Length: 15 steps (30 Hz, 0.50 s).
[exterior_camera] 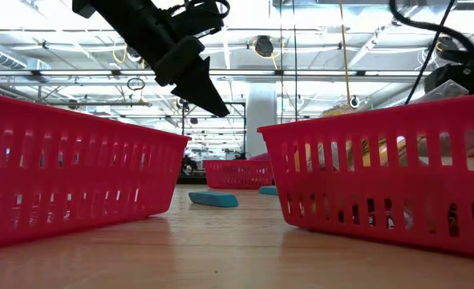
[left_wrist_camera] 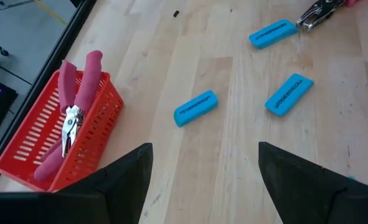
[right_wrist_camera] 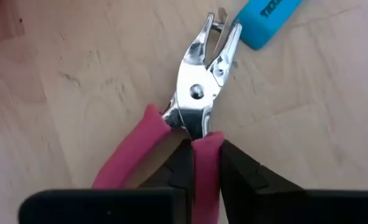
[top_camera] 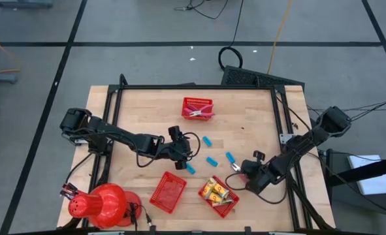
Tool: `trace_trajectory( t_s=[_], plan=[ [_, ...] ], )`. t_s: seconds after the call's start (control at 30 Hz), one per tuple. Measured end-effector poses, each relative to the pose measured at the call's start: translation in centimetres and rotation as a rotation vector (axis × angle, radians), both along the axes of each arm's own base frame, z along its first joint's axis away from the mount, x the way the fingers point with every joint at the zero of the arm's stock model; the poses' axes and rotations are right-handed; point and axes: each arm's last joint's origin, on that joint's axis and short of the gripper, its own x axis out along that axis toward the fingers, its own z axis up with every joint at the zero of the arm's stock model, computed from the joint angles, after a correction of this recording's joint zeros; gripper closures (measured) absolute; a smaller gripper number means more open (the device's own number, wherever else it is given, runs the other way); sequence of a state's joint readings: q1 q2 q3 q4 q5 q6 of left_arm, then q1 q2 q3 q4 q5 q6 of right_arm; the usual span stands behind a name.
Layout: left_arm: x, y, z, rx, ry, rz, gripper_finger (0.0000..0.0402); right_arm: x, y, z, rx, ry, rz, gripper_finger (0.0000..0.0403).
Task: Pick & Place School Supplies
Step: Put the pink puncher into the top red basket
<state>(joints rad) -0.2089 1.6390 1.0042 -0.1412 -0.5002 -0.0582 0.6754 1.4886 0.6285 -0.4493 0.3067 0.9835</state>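
Right tool pinching one pink handle, partly seen in high view

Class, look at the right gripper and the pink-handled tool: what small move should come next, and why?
Probably lift. The right gripper is shut on one handle of the pink-handled metal tool, which lies on the wooden table with its tip touching a light-blue block.

The pink handles of the metal tool run under the right end effector; a blue block is cut off, its print perhaps unreadable.
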Motion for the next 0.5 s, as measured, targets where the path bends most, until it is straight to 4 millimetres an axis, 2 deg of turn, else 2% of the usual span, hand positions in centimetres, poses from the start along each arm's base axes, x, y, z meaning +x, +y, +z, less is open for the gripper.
trace_trajectory(
  t_s=[0.2, 0.5],
  plan=[
    [0.0, 0.0, 0.0, -0.001, 0.004, 0.002, 0.0108, -0.1, 0.3, 0.9, -0.006, -0.120, -0.031, 0.0366],
    [-0.1, 0.0, -0.1, 0.003, 0.013, 0.007, 0.0108, -0.3, 0.3, 3.0, -0.137, -0.371, -0.061, 0.0366]
  ],
)
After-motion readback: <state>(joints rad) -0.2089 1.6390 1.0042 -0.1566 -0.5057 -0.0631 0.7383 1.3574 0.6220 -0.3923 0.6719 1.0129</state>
